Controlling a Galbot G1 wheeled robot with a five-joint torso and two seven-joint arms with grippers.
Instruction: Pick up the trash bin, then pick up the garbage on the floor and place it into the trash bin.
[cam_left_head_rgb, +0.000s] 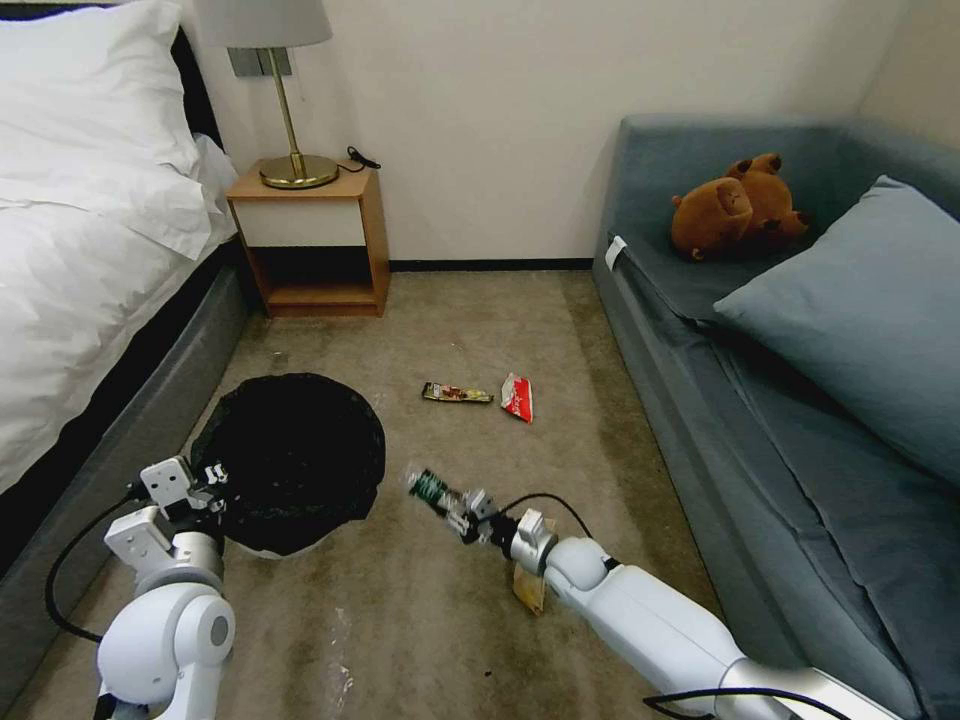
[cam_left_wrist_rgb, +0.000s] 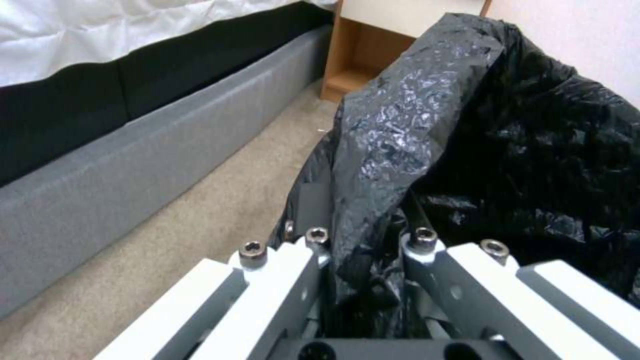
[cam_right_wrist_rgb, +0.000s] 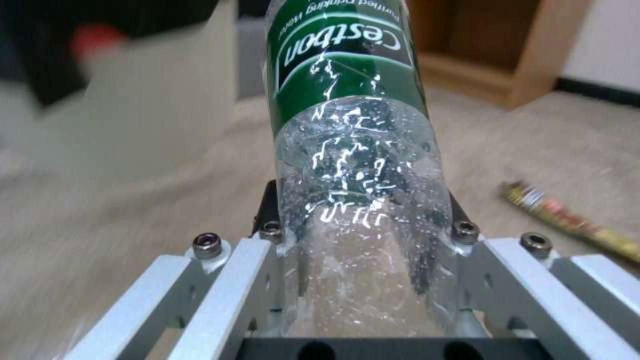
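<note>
The trash bin (cam_left_head_rgb: 290, 460), white with a crinkled black bag (cam_left_wrist_rgb: 467, 130) over its rim, hangs tilted at the left, and my left gripper (cam_left_head_rgb: 212, 480) is shut on its near rim. My right gripper (cam_left_head_rgb: 455, 512) is shut on the clear plastic bottle with a green label (cam_left_head_rgb: 430, 488) (cam_right_wrist_rgb: 353, 150), held above the carpet just right of the bin. A dark flat snack-bar wrapper (cam_left_head_rgb: 457, 393) (cam_right_wrist_rgb: 567, 220) and a red-and-white packet (cam_left_head_rgb: 518, 397) lie on the carpet farther off. A tan paper wrapper (cam_left_head_rgb: 529, 585) peeks out from under my right arm.
A bed with white linen (cam_left_head_rgb: 80, 280) and its grey base (cam_left_wrist_rgb: 100, 175) run along the left. A wooden nightstand (cam_left_head_rgb: 312, 240) with a brass lamp stands at the back wall. A blue-grey sofa (cam_left_head_rgb: 800, 420) with a cushion and plush toys fills the right.
</note>
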